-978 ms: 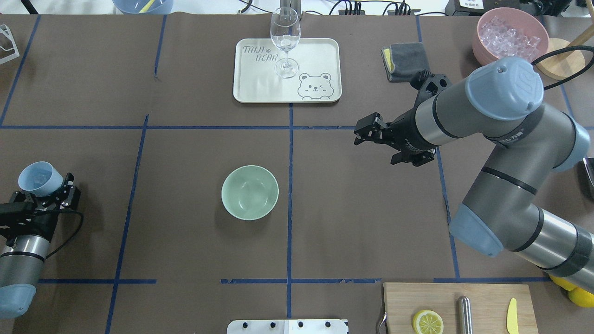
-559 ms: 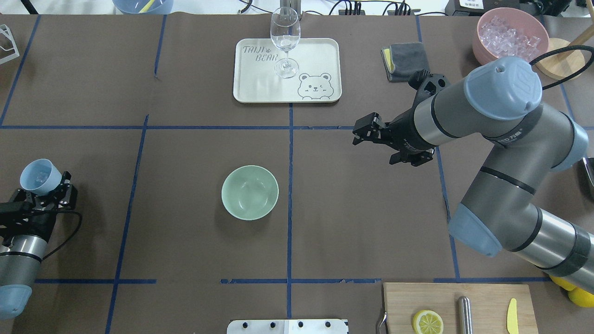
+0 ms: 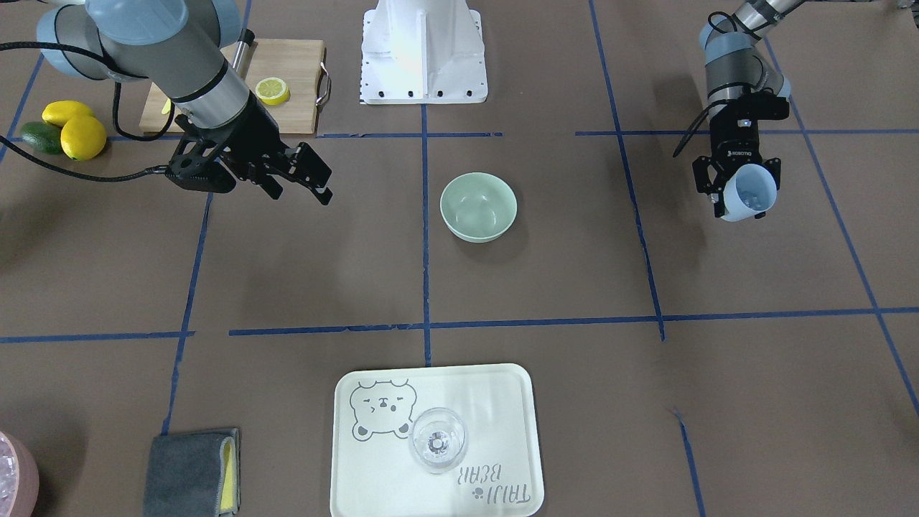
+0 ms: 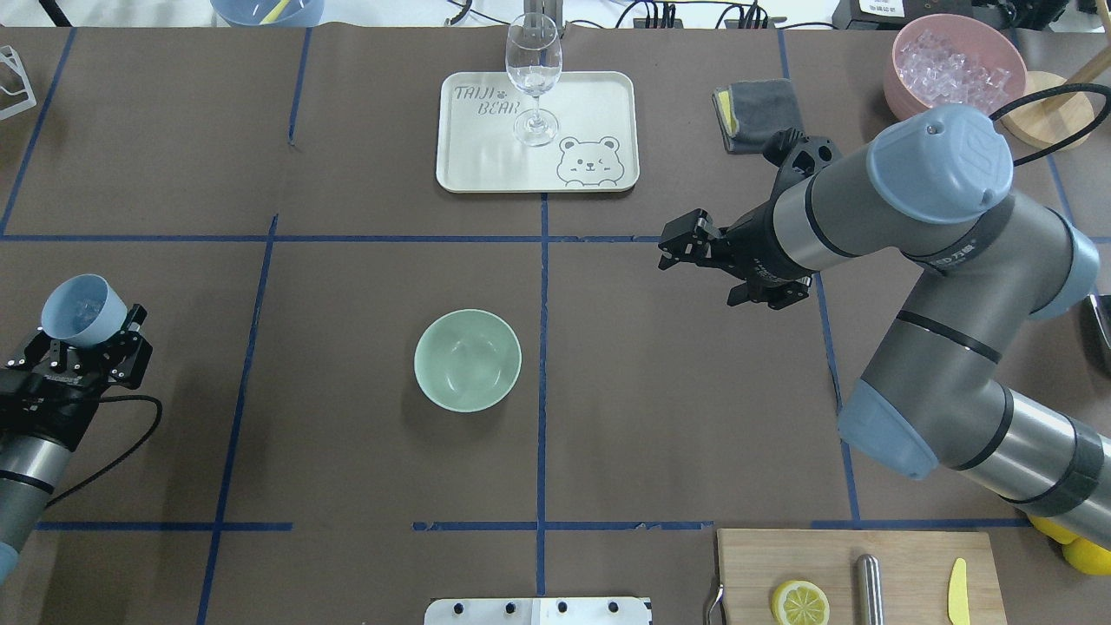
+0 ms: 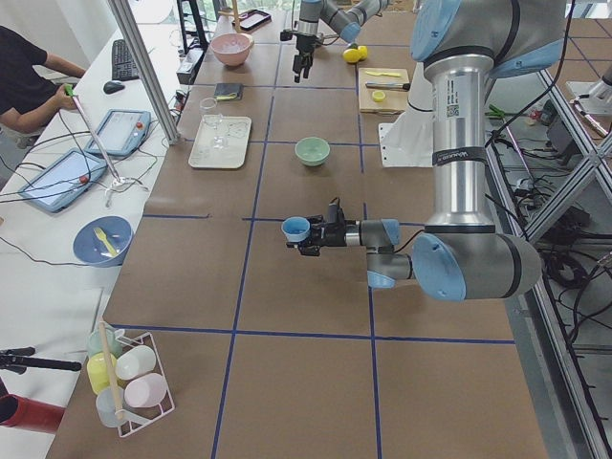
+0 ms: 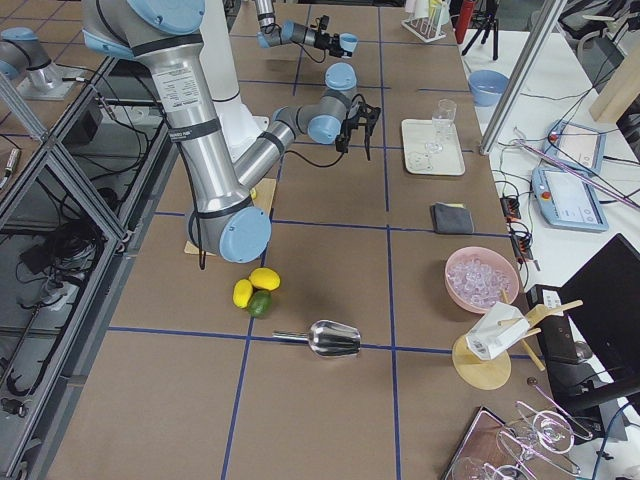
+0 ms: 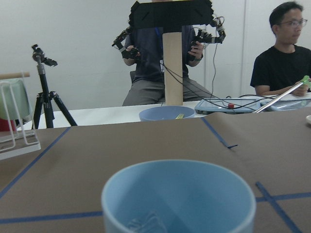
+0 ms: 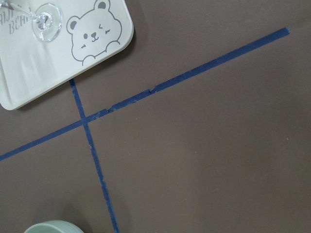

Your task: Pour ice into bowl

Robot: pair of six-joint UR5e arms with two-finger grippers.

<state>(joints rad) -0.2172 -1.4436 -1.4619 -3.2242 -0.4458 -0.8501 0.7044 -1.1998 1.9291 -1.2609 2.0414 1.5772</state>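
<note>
My left gripper [image 4: 88, 337] is shut on a pale blue cup [image 4: 80, 309], held above the table's left edge, far left of the bowl. The ice [image 3: 752, 194] lies as a few clear cubes at the cup's bottom, also showing in the left wrist view as ice [image 7: 145, 224] inside the cup [image 7: 179, 199]. The mint-green bowl [image 4: 467, 359] stands with nothing in it near the table's middle; the front view shows the bowl [image 3: 478, 206] too. My right gripper [image 4: 668, 250] hovers open and holds nothing, right of and beyond the bowl.
A cream tray [image 4: 599, 104] with a stemmed glass [image 4: 533, 74] lies at the far middle. A pink container [image 4: 955, 65] of icy pieces and a grey cloth [image 4: 755, 113] sit far right. A cutting board [image 4: 855, 577] with a lemon slice is near right. People sit beyond the table.
My left gripper has carried the cup a little farther from the robot and slightly toward the right. The right arm has not moved.
</note>
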